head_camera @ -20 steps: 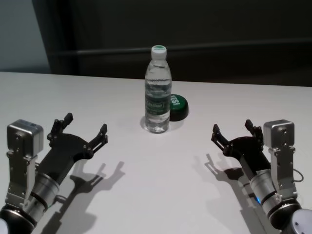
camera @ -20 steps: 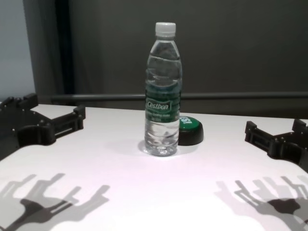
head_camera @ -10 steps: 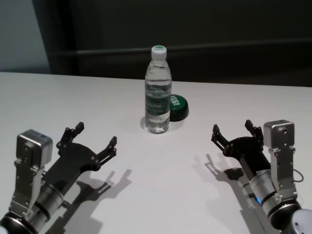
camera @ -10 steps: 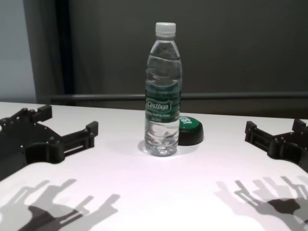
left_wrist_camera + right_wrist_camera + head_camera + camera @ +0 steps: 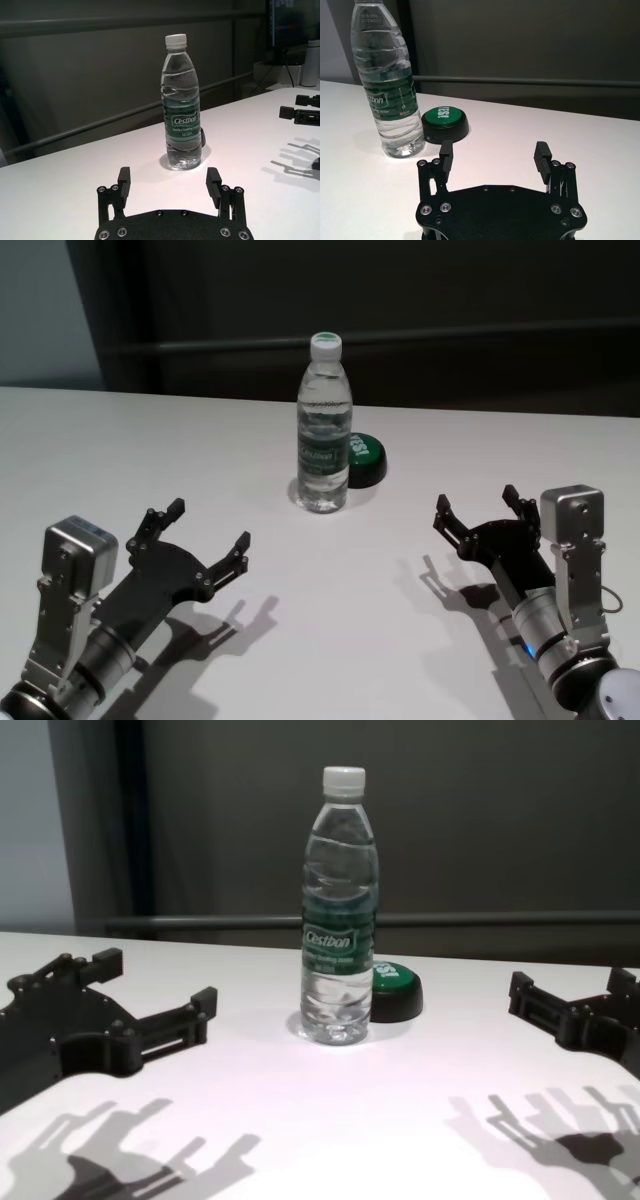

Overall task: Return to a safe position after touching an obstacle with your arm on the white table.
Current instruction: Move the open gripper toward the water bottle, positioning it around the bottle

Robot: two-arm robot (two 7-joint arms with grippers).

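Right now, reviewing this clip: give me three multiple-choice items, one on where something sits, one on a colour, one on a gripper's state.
1. Where is the button relative to the water bottle?
A. Beside and just behind it, toward the robot's right
B. Out in front of it, at the near edge of the white table
C. Balanced on its cap

2. What colour is the bottle's label?
A. Red
B. Green
C. Yellow

3. What state is the left gripper in?
A. Shut on the bottle
B. Shut on the button
C. Open, holding nothing

Answers: 1 A, head view shows it tucked by the bottle's base. 2 B, chest view shows a green band. 3 C, left wrist view shows its fingers spread short of the bottle.
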